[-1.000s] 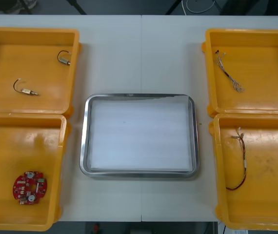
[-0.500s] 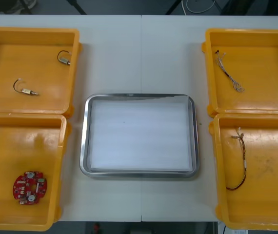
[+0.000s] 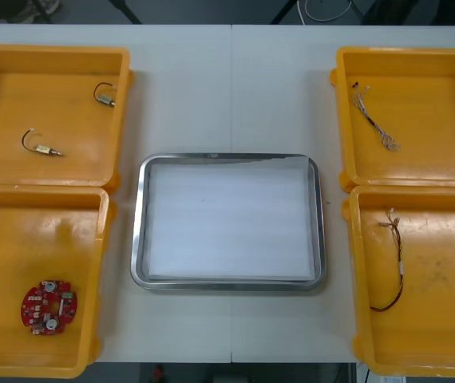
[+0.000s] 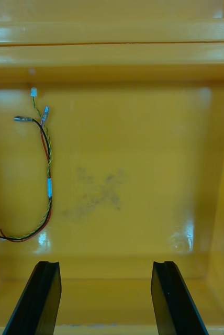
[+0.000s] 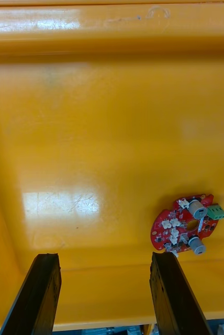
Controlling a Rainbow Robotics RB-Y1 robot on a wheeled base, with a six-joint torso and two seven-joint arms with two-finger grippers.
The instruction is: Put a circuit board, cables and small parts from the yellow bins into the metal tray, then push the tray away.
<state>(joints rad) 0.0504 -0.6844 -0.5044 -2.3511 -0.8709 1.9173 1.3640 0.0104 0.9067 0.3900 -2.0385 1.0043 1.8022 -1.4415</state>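
The metal tray [image 3: 137, 239], white inside, sits mid-frame on the light surface [image 3: 227, 88]. The left gripper [image 5: 104, 256] is released over the lower-left yellow bin [image 3: 4, 239], with the round red circuit board [image 3: 49, 306] just beyond one fingertip. The right gripper [image 4: 105, 264], also released, is over the lower-right yellow bin [image 3: 451, 319], which holds a red and yellow cable [image 3: 401, 270].

I see round red circuit board [image 3: 49, 306] flat in near-left yellow bin [image 3: 20, 239] | two small metal parts [image 3: 104, 96] in far-left bin [image 3: 52, 60] | pale twisted cable [image 3: 373, 118] in far-right bin [image 3: 435, 88] | red-yellow cable [image 3: 395, 267] in near-right bin [image 3: 447, 295] | metal tray [image 3: 137, 239] white inside, between them
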